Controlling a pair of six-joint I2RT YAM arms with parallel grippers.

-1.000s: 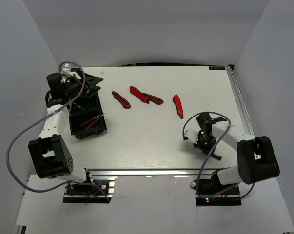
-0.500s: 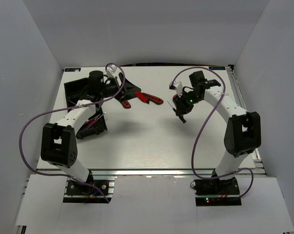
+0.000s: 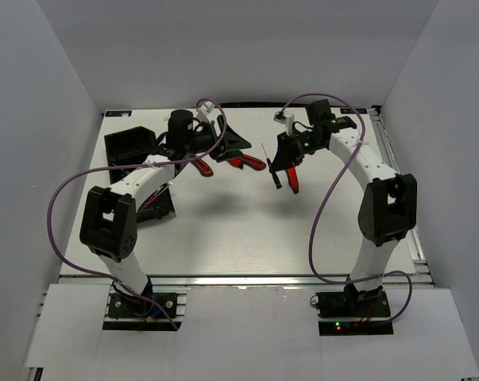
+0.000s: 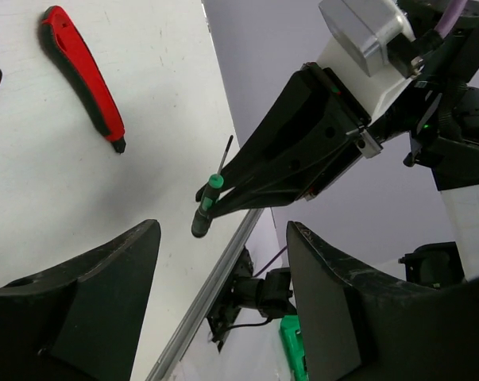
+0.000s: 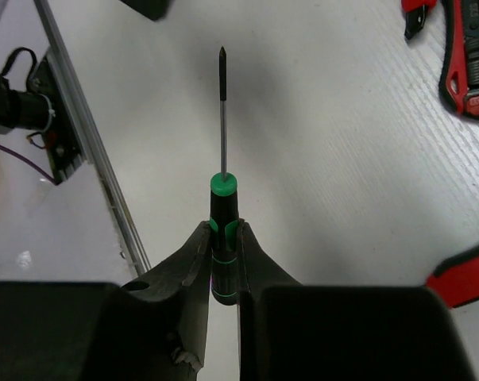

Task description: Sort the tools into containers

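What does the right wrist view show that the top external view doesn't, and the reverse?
Only the right wrist view: a close look at the right gripper shut on the black handle of the thin green-collared screwdriver, just below the collar, with the shaft pointing away from the camera.
Only the top external view: the open left gripper and two black plastic rectangular bins, one at the back left, the other partly behind the left arm.
Both: the held screwdriver, red-and-black-handled tools and the white table.
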